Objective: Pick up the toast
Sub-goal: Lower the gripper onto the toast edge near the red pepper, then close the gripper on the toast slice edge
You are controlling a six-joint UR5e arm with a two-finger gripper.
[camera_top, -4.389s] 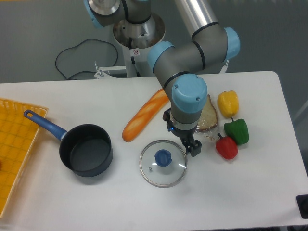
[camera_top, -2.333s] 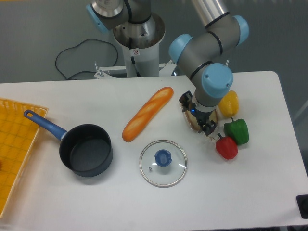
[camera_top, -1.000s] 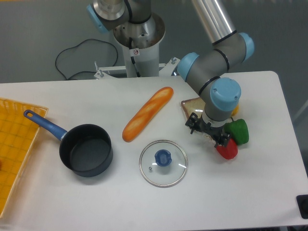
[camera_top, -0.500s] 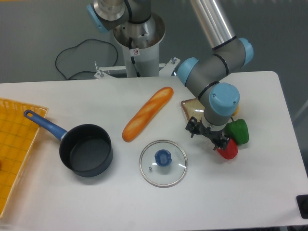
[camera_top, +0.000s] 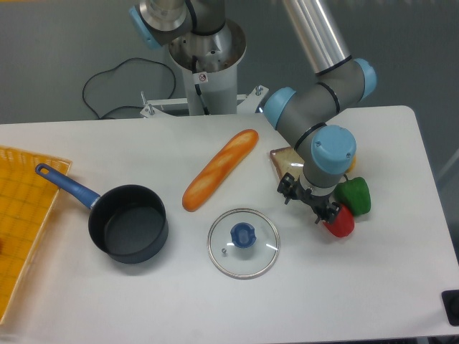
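Claw (camera_top: 308,203) shifted slightly left, spread beside toast (camera_top: 285,162).

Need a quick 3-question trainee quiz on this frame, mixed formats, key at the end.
1. True or false: the toast is lifted clear of the table.
2. Multiple choice: what lies nearest the glass lid on its left? A) the red pepper B) the dark pot C) the yellow pepper
3. Fill in: the long golden item between the pot and the toast is the ____.

Key: 1 false, it lies flat, partly hidden under the arm, with the gripper jaws spread just in front of it. 2 B. 3 baguette.
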